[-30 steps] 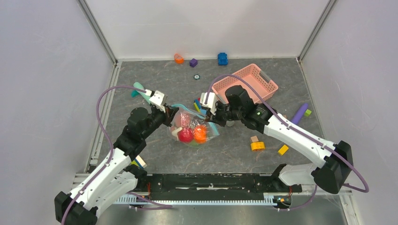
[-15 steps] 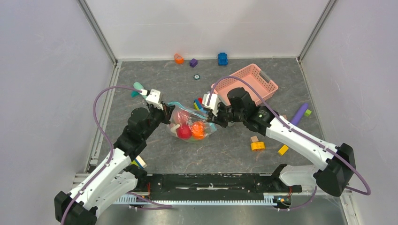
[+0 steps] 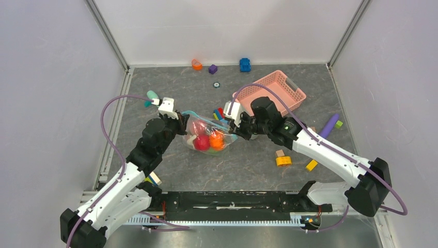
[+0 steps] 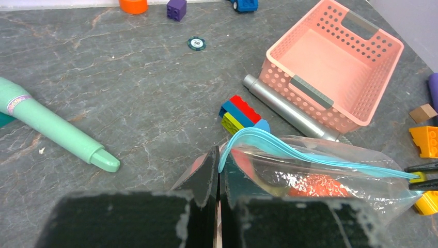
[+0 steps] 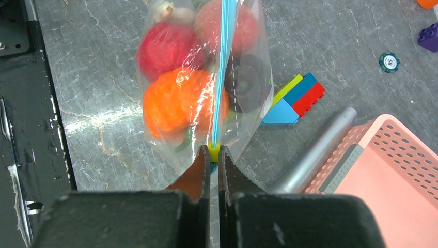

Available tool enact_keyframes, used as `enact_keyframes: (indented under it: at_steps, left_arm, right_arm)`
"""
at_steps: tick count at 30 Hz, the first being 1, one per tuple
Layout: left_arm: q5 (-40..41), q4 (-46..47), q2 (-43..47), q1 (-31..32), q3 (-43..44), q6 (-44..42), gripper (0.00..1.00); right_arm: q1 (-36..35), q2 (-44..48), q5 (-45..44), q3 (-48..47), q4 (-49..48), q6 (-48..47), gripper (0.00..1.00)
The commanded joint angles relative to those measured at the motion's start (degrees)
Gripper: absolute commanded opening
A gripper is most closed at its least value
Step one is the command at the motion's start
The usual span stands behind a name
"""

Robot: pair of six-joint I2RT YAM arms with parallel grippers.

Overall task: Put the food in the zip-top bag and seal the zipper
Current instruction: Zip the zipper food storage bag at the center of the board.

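- a clear zip-top bag (image 3: 209, 135) is stretched between two robot arms over the middle of a grey stone-patterned table (image 3: 248, 165).
- the left gripper (image 4: 217, 157) has its fingers pressed together, pinching the bag's top corner where the teal zipper (image 5: 221, 67) ends.
- the right gripper (image 5: 212, 155) is clamped on the opposite end of the same strip, its fingers squeezed tight.
- the zipper bows in a curve near the left claw, then runs on to the right one. in the left wrist view it shows as two teal lines lying close together.
- the food is inside the bag, below the strip: a red piece (image 5: 165, 44), an orange pumpkin (image 5: 178, 101) and a dark brown piece (image 5: 245, 77), pressed against each other.
- whether the bag's bottom touches the table cannot be told.
- just beyond the bag lie stacked blocks (image 4: 240, 113) and a silver tube (image 4: 289, 113), which lies against a pink basket (image 4: 320, 57).
- a mint-green pen (image 4: 57, 126) lies well apart, on the left.
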State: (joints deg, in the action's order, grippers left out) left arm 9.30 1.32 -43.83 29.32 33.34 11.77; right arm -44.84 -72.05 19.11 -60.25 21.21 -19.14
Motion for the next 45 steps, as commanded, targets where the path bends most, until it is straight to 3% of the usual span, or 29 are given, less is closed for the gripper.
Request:
enact_keyframes:
  at_steps: [1, 13, 38, 41, 43, 44, 45]
  left_arm:
    - [19.93, 3.23, -0.24, -2.49, 2.52, -0.40, 0.02]
    - [23.57, 2.81, -1.73, -3.21, 3.10, 0.84, 0.02]
    - [22.75, 2.81, -3.51, -6.38, 2.86, 3.22, 0.02]
    - [18.74, 2.98, -3.32, -6.57, 2.95, 2.14, 0.02]
    - [8.78, 3.97, -2.74, -6.59, 2.82, -1.18, 0.02]
    - [1.94, 4.39, -2.39, -6.56, 2.71, -2.98, 0.13]
    - [-5.58, 4.93, -1.89, -6.61, 2.76, -4.38, 0.48]
  right_arm:
    - [1.57, 2.51, -3.30, 2.15, 10.85, 1.27, 0.00]
    - [3.12, 3.20, -4.18, 3.26, 11.92, 1.38, 0.00]
    - [10.27, 3.89, -4.28, 10.02, 10.21, 2.83, 0.00]
    - [10.64, 4.33, -3.24, 10.51, 8.33, 2.77, 0.00]
    - [10.65, 4.80, -0.83, 9.93, 6.01, 2.30, 0.00]
    - [10.69, 4.89, 0.90, 9.29, 5.01, 1.75, 0.00]
    - [10.60, 4.71, 2.35, 8.13, 4.38, 1.19, 0.00]
